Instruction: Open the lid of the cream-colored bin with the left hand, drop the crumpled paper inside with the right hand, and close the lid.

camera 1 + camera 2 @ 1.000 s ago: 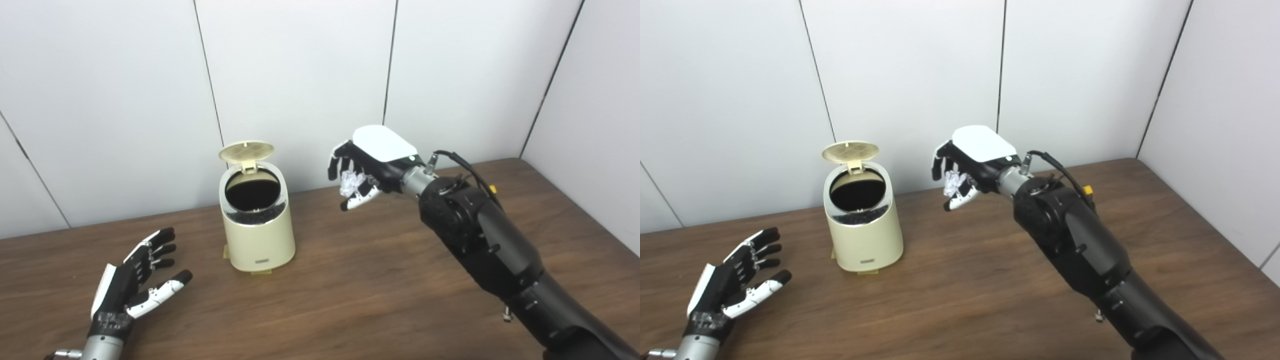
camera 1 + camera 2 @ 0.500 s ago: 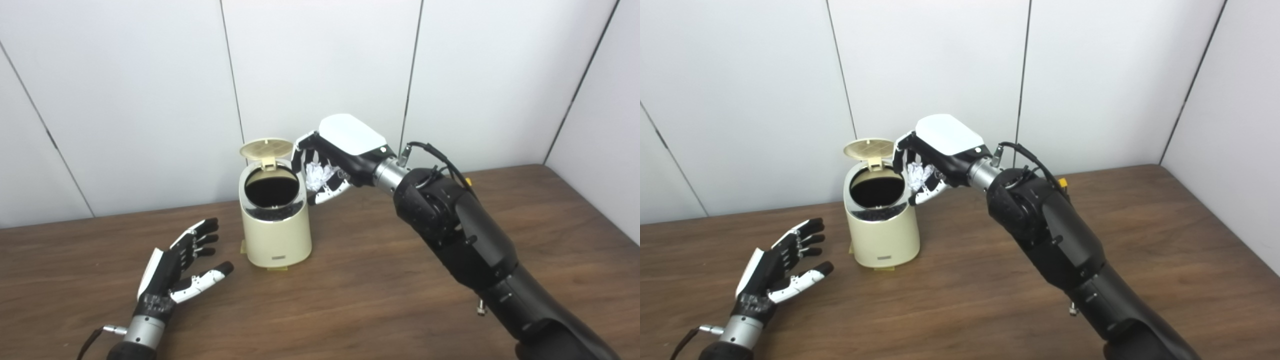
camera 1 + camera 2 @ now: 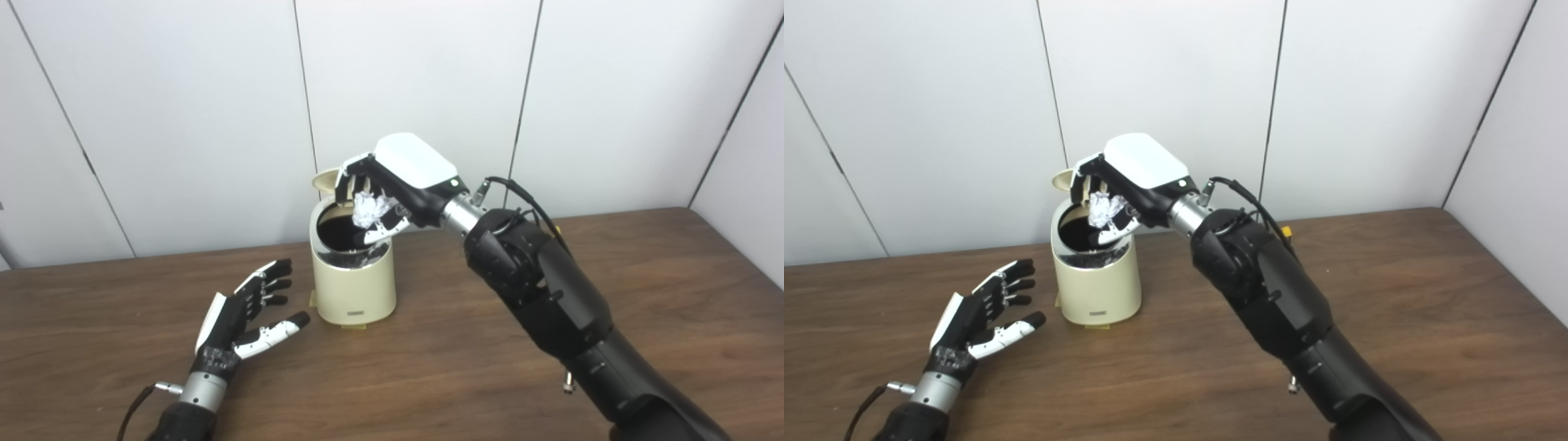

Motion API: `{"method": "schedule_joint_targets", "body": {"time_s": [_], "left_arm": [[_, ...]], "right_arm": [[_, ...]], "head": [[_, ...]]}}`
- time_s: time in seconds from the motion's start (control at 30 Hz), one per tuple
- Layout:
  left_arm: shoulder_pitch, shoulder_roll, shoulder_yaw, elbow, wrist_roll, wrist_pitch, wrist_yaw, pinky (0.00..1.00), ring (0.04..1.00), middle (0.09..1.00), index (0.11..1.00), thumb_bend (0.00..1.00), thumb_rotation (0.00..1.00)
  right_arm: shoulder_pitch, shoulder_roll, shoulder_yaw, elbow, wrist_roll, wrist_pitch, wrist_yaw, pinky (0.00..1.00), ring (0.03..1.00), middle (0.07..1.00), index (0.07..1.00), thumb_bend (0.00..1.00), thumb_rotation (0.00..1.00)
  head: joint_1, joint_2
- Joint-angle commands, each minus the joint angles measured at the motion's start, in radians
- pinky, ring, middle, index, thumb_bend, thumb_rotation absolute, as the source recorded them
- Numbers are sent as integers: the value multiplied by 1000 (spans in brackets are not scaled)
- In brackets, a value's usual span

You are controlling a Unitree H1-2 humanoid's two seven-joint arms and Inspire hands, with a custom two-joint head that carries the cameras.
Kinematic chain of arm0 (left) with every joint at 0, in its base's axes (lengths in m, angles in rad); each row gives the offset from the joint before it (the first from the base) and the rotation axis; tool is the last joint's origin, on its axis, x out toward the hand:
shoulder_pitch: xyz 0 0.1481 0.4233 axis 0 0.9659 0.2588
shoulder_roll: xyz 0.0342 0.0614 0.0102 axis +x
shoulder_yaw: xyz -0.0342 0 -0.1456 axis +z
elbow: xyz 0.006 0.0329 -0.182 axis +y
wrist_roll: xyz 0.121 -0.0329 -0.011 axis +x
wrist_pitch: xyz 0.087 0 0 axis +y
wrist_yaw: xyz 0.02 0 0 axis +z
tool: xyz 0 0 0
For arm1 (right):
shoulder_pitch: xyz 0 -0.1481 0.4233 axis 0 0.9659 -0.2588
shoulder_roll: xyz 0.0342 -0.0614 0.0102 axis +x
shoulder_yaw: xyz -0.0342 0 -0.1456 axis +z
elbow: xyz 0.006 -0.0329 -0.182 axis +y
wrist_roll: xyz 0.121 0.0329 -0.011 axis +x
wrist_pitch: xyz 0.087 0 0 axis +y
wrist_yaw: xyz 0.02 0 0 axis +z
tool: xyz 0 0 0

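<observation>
Carried leftward over the last second, the crumpled paper (image 3: 367, 209) now sits above the right part of the dark mouth of the cream-colored bin (image 3: 353, 275), where 1 second ago it hung well to the right of the bin over bare wood. Part of that shift is the head camera panning, since the bin and wall seams have slid right in both views, but the gap between paper and bin has truly closed. Clenched around the white wad, the right hand (image 3: 1118, 184) holds it between curled fingers and thumb, palm down over the opening, with the thumb tip close to the chrome rim. Behind the hand, the lid (image 3: 323, 179) stands raised on its rear hinge, mostly hidden by the fingers. Off to the left, the left hand (image 3: 983, 315) rests near the table (image 3: 459, 367), just beside the bin but not touching it, fingers spread and holding nothing. By my judgement the opening step is done and the drop is at hand: the paper looks to be over the mouth, so releasing the fingers should let it fall in, leaving only the lid to shut.
</observation>
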Motion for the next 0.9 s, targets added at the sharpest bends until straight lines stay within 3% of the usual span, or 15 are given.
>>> {"method": "schedule_joint_targets", "body": {"time_s": [0.0, 0.4, 0.87], "left_arm": [[11, -19, -9, 31, -1, -14, 17, 759, 829, 865, 883, 820, 352], [10, -28, -9, 38, -7, -19, 11, 796, 843, 872, 888, 826, 352], [21, -27, -8, 26, -14, -14, 4, 813, 857, 881, 893, 825, 355]], "right_arm": [[-62, 3, -6, 15, -6, -53, -66, 262, 350, 448, 536, 510, 0], [-76, 42, 6, 123, -8, -118, -131, 319, 373, 490, 524, 513, 0], [-112, 22, 47, 235, -75, -216, -227, 269, 356, 465, 539, 510, 0]], "head": [[0, 1], [14, -4], [26, -7]]}}
